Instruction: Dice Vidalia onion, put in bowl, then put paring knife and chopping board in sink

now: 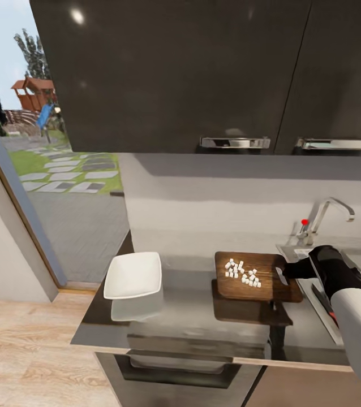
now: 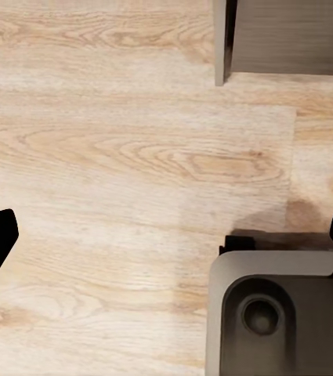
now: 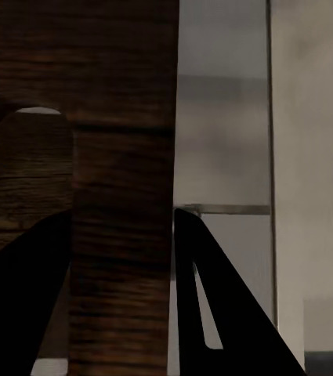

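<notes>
Small white cubes of diced onion (image 1: 243,273) are lying in two clusters on the dark wooden chopping board (image 1: 257,288), which is held up above the grey countertop (image 1: 197,316) with its long axis running left to right. The right gripper (image 1: 283,273) is clamping the board's handle end (image 3: 123,235), its black fingers (image 3: 213,305) straddling the wood beside the steel sink (image 1: 316,294). The square white bowl (image 1: 133,275) is sitting well apart, to the left. The left gripper (image 2: 166,235) is hanging spread wide over pale wooden floor (image 2: 127,149), far from everything.

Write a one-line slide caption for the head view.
Right gripper at the chopping board's sink-side edge, diced onion still on it, white bowl empty beside it.
</notes>
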Robot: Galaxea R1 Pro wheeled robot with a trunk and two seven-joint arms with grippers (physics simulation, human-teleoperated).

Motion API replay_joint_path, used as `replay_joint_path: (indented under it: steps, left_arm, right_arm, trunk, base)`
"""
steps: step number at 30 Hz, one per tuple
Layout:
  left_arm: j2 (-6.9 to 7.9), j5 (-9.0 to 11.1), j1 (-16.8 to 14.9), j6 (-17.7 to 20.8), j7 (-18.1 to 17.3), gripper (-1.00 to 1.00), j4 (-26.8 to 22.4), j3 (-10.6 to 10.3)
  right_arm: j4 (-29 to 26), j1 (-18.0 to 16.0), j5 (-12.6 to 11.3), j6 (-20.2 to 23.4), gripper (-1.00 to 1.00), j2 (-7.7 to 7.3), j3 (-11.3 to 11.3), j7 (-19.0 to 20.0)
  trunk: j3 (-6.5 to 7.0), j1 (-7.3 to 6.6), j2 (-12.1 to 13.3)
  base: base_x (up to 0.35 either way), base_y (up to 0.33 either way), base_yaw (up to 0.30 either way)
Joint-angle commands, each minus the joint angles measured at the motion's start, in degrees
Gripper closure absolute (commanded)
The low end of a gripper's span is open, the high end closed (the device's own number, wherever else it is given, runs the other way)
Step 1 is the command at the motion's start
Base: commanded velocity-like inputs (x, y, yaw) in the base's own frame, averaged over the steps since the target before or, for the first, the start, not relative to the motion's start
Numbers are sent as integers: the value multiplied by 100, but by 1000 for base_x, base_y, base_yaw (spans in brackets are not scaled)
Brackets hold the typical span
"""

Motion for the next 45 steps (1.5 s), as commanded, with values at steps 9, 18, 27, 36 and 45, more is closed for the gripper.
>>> replay_joint_path:
  steps: [9,18,27,36,45]
  left_arm:
    - [-4,53,-10,-37,-6,-100,23,-50]
    - [-5,53,-9,-37,-17,-100,23,-53]
    - [-5,53,-10,-37,-17,-100,23,-54]
    - [-5,53,-12,-37,-17,-100,23,-54]
    - [-5,53,-10,-37,-20,-100,23,-52]
  right_arm:
    - [274,-4,67,-3,100,-6,-30,48]
    - [269,-4,67,49,100,-23,-39,50]
    - [212,-4,74,145,100,-24,-40,60]
    - [206,-4,75,160,100,-24,-33,60]
    - [206,-5,75,156,100,-24,-31,60]
  trunk:
    - [69,4,-12]
    - [150,4,-12]
    - [232,4,-12]
    - [314,4,-12]
    - [396,4,-12]
  base:
    - [0,0,0]
    - [0,0,0]
    - [0,0,0]
    - [0,0,0]
    - [0,0,0]
